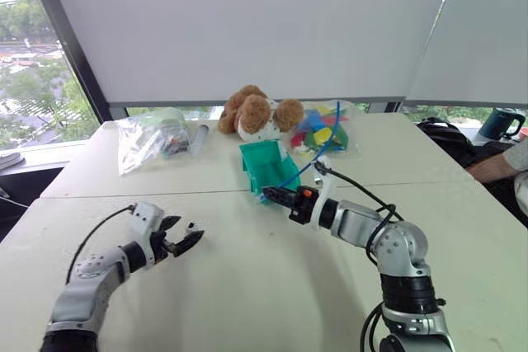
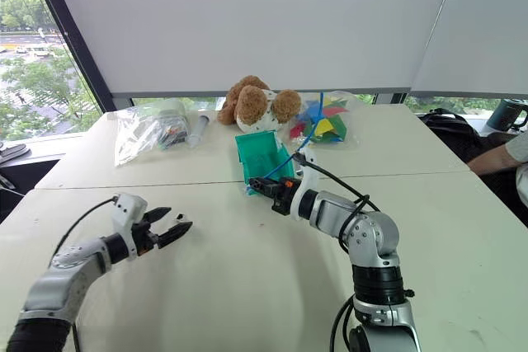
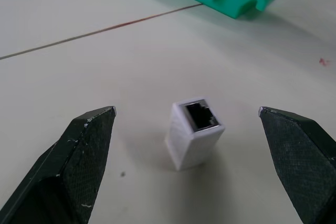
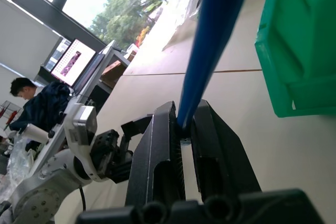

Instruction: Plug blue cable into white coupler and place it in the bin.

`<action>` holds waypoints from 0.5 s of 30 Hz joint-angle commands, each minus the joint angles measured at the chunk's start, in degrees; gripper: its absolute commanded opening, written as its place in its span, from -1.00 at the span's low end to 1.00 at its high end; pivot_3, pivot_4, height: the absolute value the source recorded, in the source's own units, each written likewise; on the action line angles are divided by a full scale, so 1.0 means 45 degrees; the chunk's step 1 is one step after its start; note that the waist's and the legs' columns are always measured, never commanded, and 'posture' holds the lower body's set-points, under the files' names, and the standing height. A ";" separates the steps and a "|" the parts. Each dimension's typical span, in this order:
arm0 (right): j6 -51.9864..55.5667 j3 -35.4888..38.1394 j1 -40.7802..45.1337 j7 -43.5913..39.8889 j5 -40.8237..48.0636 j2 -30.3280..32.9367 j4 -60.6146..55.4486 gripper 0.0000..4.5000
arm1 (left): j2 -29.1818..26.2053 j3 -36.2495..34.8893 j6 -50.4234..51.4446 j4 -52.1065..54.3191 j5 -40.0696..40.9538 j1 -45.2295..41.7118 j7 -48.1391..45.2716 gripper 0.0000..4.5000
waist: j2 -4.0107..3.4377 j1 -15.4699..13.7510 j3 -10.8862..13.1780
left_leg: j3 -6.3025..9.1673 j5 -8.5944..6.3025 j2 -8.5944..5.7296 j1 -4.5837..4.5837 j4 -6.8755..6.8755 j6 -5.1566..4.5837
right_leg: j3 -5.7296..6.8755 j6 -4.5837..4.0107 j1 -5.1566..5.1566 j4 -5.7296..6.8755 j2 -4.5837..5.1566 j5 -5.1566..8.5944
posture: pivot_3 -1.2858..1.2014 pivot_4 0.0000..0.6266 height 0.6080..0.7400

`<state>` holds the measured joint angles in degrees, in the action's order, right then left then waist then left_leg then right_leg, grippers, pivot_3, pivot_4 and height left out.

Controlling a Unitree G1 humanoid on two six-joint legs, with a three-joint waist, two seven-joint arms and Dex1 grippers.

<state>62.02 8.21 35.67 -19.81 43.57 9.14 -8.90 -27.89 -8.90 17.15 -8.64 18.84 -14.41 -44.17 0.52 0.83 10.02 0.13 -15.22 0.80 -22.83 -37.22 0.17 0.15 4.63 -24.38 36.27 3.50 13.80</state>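
Note:
The white coupler (image 3: 194, 135) stands on the table, socket end up, between the spread fingers of my left gripper (image 1: 185, 238), which is open and not touching it. From the head it is a tiny white piece (image 1: 191, 226) at the fingertips. My right gripper (image 1: 271, 194) is shut on the blue cable (image 1: 318, 158) just in front of the teal-green bin (image 1: 268, 164). The cable rises from the closed fingers (image 4: 157, 145) and arcs back over the bin toward the bag of blocks. The bin stands mid-table, its sloping front facing me.
A brown plush toy (image 1: 252, 111) and a clear bag of coloured blocks (image 1: 326, 129) lie behind the bin. Another clear bag (image 1: 153, 138) and a grey tube (image 1: 200, 138) are at the back left. A person's arm (image 1: 495, 166) rests at the table's right edge.

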 commanded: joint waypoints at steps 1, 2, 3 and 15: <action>-0.0258 0.0196 -0.0032 0.0127 0.0206 0.0043 -0.0638 -1.00 | 0.0198 0.0118 -0.0742 -0.0372 -0.0328 -0.0197 0.0333 0.64 | 0.0000 0.0030 0.0000 | 0.0000 0.0000 0.0001 -0.0001 0.0002 0.0000 | -0.0001 0.0000 -0.0003 0.0000 0.0001 0.0000 | 0.03 -0.52 1.00; -0.0257 0.0201 -0.0058 0.0165 0.0220 0.0037 -0.0684 -1.00 | 0.0273 0.0166 -0.0861 -0.0447 -0.0369 -0.0201 0.0347 0.42 | 0.0000 0.0025 0.0000 | 0.0001 0.0000 0.0001 -0.0001 0.0003 0.0000 | 0.0000 0.0000 -0.0004 0.0000 0.0001 0.0000 | 0.03 -0.52 1.00; -0.0263 0.0196 -0.0083 0.0194 0.0222 0.0034 -0.0718 -1.00 | 0.0313 0.0195 -0.0938 -0.0515 -0.0388 -0.0217 0.0345 0.18 | 0.0000 0.0014 0.0000 | 0.0002 0.0000 0.0003 -0.0001 0.0004 0.0000 | 0.0001 0.0000 -0.0005 0.0001 -0.0001 0.0000 | 0.03 -0.52 1.00; -0.1911 -0.3014 0.0384 -0.3454 -0.1606 0.4076 -0.2395 -1.00 | -0.0281 0.2865 -0.0426 0.0281 0.0381 -0.1789 -0.4740 -0.83 | -0.0002 -0.0027 0.0002 | 0.0006 0.0000 -0.0024 -0.0052 -0.0020 0.0000 | 0.0007 -0.0002 -0.0017 -0.0028 0.0012 0.0001 | 0.03 -0.52 1.00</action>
<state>56.93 -3.08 35.22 -30.52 37.77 25.91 -16.18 -28.47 1.31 15.87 -9.30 19.90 -20.68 -60.43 0.51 0.71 10.03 0.14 -15.22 0.68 -23.09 -37.33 0.17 0.18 4.62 -24.46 36.12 3.55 13.81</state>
